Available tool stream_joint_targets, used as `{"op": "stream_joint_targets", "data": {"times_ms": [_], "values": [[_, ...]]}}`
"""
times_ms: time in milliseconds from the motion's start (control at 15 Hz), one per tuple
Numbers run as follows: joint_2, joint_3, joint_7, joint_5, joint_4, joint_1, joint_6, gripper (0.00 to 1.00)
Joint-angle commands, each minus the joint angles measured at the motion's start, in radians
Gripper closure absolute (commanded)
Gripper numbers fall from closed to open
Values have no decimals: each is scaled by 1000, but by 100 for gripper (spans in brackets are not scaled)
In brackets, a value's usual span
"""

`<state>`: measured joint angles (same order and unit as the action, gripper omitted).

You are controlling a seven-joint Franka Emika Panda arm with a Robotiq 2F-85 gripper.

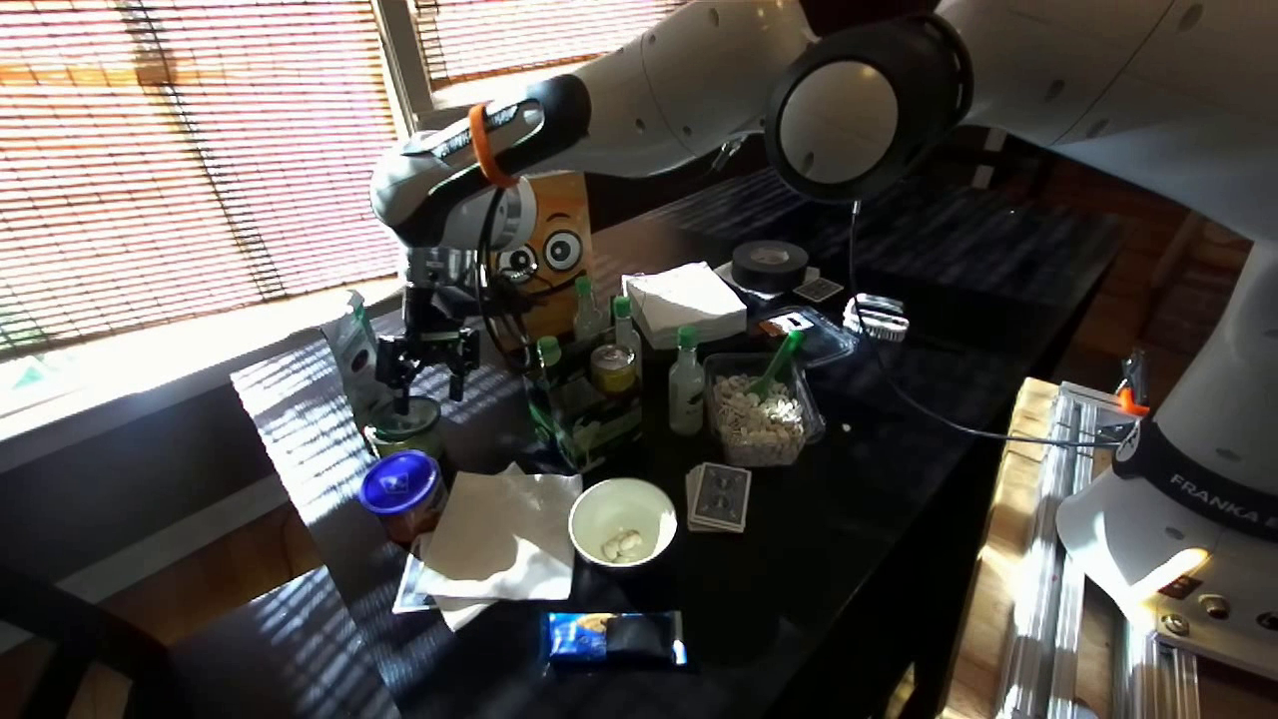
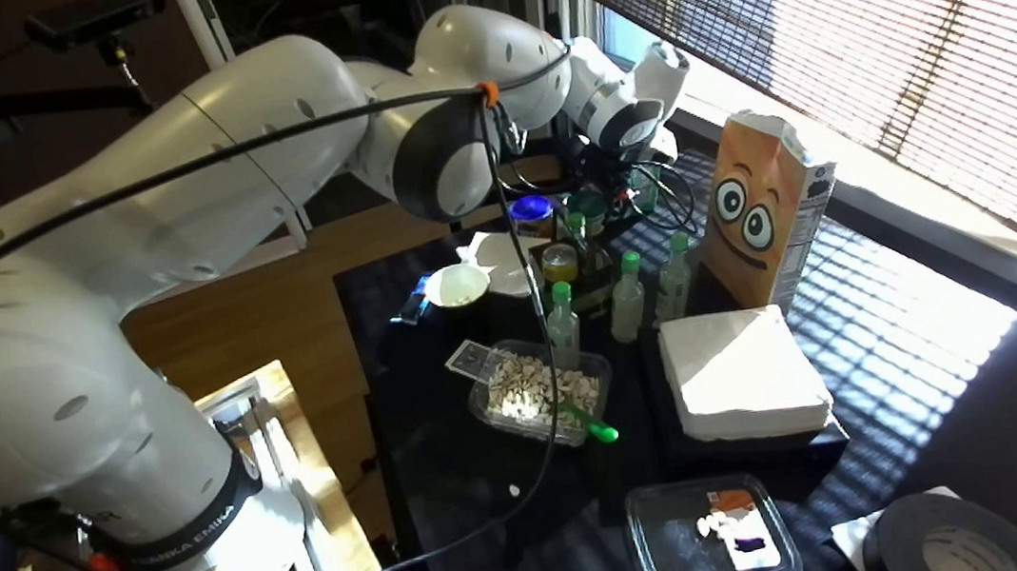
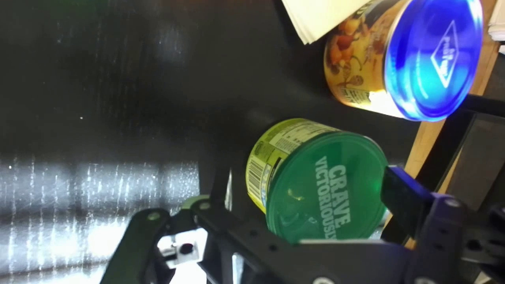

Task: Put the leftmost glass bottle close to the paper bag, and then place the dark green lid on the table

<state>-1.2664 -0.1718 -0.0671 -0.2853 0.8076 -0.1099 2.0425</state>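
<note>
The dark green lid (image 3: 331, 185) sits on a yellow-green can (image 3: 268, 169); it also shows in both exterior views (image 1: 404, 415) (image 2: 588, 204). My gripper (image 3: 311, 193) is open and empty, its fingers spread either side of the lid in the wrist view. In an exterior view my gripper (image 1: 431, 385) is just above the can; I cannot tell whether it touches. The brown paper bag (image 2: 754, 210) with the cartoon face stands upright, partly behind the arm in an exterior view (image 1: 559, 265). A green-capped glass bottle (image 2: 672, 278) stands close beside it. I cannot tell whether it is the leftmost one.
A blue-lidded can (image 3: 434, 59) stands beside the green-lidded can. A silvery pouch (image 1: 356, 345) stands behind it. A carrier (image 1: 599, 439) holds a bottle and a small can. Other bottles (image 1: 686, 389), a bowl (image 1: 619, 499) and napkins (image 2: 744, 374) stand on the black table (image 1: 829, 509).
</note>
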Motion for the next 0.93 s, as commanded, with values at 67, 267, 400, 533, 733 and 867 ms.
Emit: {"op": "stream_joint_targets", "data": {"times_ms": [67, 267, 400, 533, 733, 867], "values": [[-62, 2, 47, 25, -99, -6, -21, 3], [-77, 6, 58, 33, -121, -13, -25, 27], [-85, 4, 60, 36, -133, -14, -32, 38], [-76, 14, 54, 25, -119, -16, -27, 54], [-72, 13, 51, 24, -124, -15, -26, 74], [-63, 10, 46, 21, -129, -12, -24, 88]]}}
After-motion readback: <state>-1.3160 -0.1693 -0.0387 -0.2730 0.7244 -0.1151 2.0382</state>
